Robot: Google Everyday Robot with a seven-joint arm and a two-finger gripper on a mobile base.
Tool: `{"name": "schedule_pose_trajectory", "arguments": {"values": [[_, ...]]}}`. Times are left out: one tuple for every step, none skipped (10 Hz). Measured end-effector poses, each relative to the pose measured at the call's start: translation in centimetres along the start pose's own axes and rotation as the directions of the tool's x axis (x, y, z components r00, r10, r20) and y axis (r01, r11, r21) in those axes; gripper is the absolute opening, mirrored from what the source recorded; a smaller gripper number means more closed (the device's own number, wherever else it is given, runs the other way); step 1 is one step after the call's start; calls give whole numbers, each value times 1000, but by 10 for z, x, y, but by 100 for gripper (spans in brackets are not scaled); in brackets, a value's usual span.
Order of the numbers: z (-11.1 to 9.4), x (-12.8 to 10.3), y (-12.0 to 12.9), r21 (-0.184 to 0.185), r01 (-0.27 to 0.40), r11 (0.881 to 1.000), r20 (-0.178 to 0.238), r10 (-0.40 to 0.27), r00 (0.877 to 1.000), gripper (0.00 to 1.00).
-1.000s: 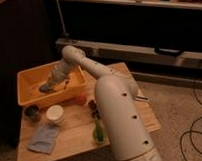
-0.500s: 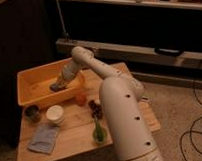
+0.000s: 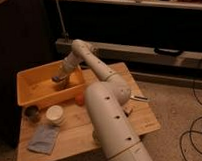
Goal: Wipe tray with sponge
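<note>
The yellow-orange tray (image 3: 32,93) stands at the back left of the wooden table. My gripper (image 3: 60,82) reaches down inside it, near its right wall, from the white arm (image 3: 86,55) that arches over the table. It is shut on the small grey-blue sponge (image 3: 58,78), which is low over the tray floor. I cannot tell whether the sponge touches the floor. The gripper hides part of the sponge.
A white cup (image 3: 54,114) and a small dark bowl (image 3: 31,112) stand in front of the tray. A folded blue-grey cloth (image 3: 44,138) lies at the front left. An orange object (image 3: 80,99) sits by the tray's right corner. The arm's base covers the table's (image 3: 143,116) middle.
My gripper with the sponge has slid from the tray's left-middle toward its right side. In the last half second it has kept moving.
</note>
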Motion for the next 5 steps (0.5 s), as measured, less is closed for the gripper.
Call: {"name": "schedule_pose_trajectory", "arguments": {"values": [[9,-8,-13,-3,12,1000,-3,-12,1000,9],[11,-11,-18,-4,16,1000,-6,-16,1000,9],[12,-15,-21,-3,25,1000,-1,-25,1000,9],[15,-22,-21,-10,51,999,22,-51,998,9],[19,-34,-21,-16,77,997,45,-76,996,9]]}}
